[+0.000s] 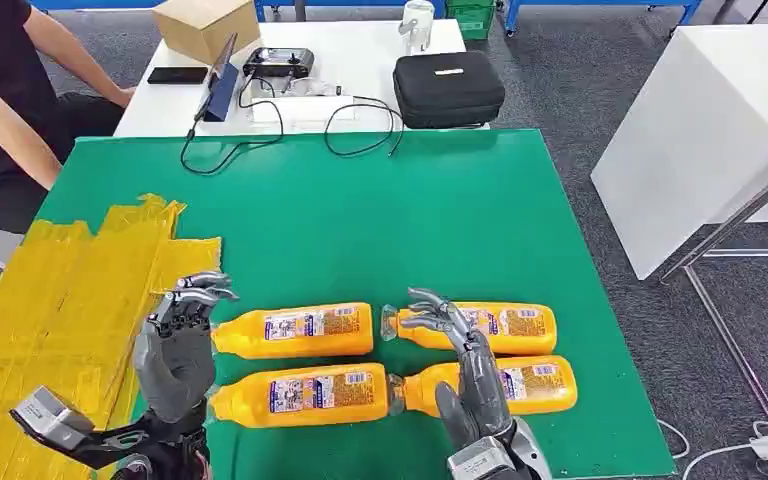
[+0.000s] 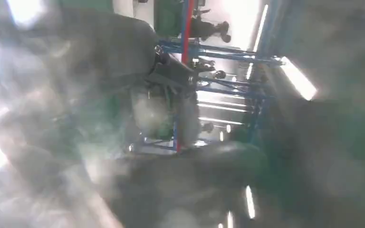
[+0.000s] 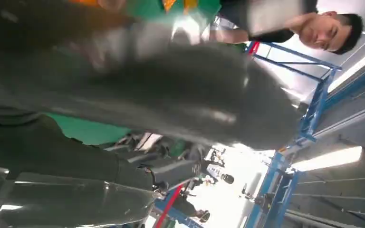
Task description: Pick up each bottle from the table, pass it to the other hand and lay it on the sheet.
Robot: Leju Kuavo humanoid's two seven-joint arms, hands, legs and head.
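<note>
Bottles, four orange ones, lie in two rows on the green tabletop, right of the yellow sheet. Nearest the sheet are the upper-left bottle and lower-left bottle; beyond them the upper-right bottle and lower-right bottle. Left hand hangs at the sheet's edge, fingers extended and empty. Right hand hovers over the right pair, fingers spread, gripping nothing.
</note>
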